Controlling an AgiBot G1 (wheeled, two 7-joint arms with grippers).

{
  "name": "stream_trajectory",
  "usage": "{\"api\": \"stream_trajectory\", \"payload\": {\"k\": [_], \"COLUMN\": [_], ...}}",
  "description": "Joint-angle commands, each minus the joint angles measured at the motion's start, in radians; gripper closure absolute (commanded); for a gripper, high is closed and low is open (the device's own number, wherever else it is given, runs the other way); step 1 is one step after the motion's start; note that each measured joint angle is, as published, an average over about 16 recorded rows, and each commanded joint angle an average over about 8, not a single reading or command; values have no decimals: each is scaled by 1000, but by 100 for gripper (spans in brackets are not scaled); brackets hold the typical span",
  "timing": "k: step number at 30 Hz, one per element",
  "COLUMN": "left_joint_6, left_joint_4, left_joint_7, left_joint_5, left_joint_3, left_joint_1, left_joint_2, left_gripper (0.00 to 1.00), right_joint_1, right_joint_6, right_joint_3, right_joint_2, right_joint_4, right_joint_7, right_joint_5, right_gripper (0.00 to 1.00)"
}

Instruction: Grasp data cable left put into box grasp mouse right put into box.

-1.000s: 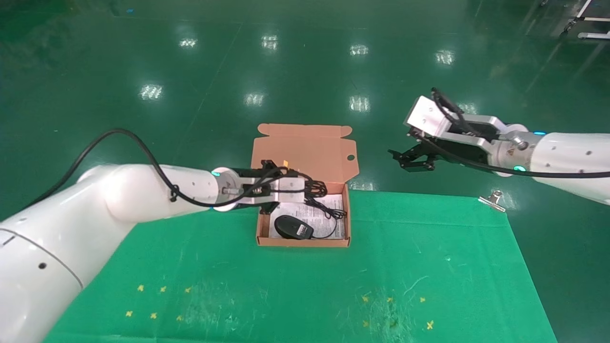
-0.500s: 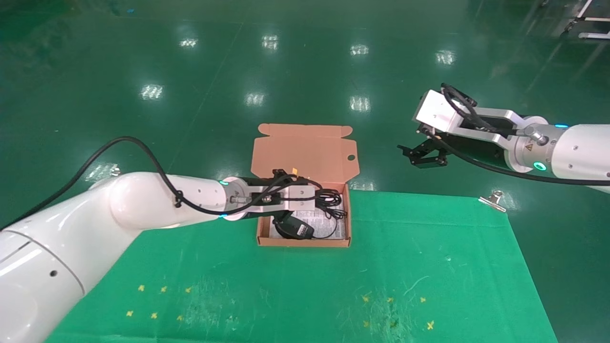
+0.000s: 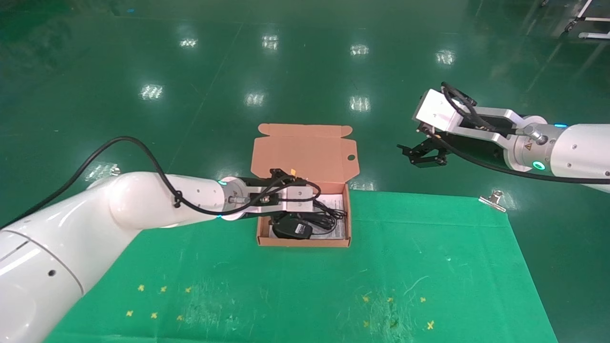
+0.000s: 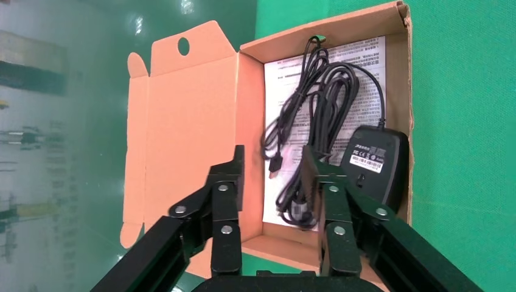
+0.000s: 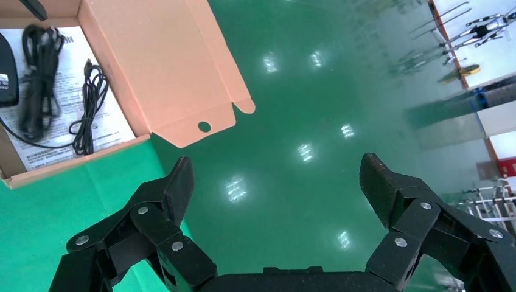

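The salmon-orange box (image 3: 305, 242) stands open at the back of the green table, its lid (image 4: 188, 121) tilted back. Inside, on the white printed sheet, lies the black mouse (image 3: 291, 229) (image 4: 372, 167), its thin cord coiled toward the lid. The data cable (image 4: 328, 109) (image 5: 36, 85) lies as a long bundle beside the mouse, its near end blurred against one finger. My left gripper (image 4: 274, 164) hovers open over the box with nothing between its fingers. My right gripper (image 3: 424, 155) (image 5: 277, 176) hangs wide open over the floor, right of the box.
A metal clip (image 3: 492, 200) sits on the green cloth's back right edge. Yellow cross marks (image 3: 157, 302) dot the front of the cloth. Glossy green floor lies beyond the table's back edge.
My left gripper opened over the box and let go of the data cable, which dropped in beside the mouse. The right arm moved up slightly.
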Motion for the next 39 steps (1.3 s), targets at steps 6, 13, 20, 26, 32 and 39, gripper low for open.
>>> {"api": "stream_trajectory", "payload": {"k": [6,13,20,26,32,39], "left_joint_6": [-12,-42,-7,89,188,299], "left_joint_4": [-26,-23,-52,-120,-190,-269], "left_joint_7": [-24,-58,-75,-99,-123,-151], "left_joint_5": [-10,-32,-88,-180,-275,-381], "left_joint_3": [-10,-43,-91,-171,-253,-345], "left_joint_1": [-32,-112,-103,-37,32,108], "left_joint_2": [-24,-39,-76,-148,-222,-306], "left_gripper": [0,0,0,0,0,0], "right_joint_1": [34,104,85,2,-83,-179], "right_joint_6": [15,5,-57,-160,-267,-387], "right_joint_3": [18,38,84,180,278,389], "right_joint_2": [2,11,22,37,52,68], "right_joint_4": [-2,12,26,40,54,71], "right_joint_7": [-6,-37,-53,-73,-93,-115], "right_joint_5": [-4,-25,10,102,196,302], "right_gripper": [0,0,0,0,0,0]}}
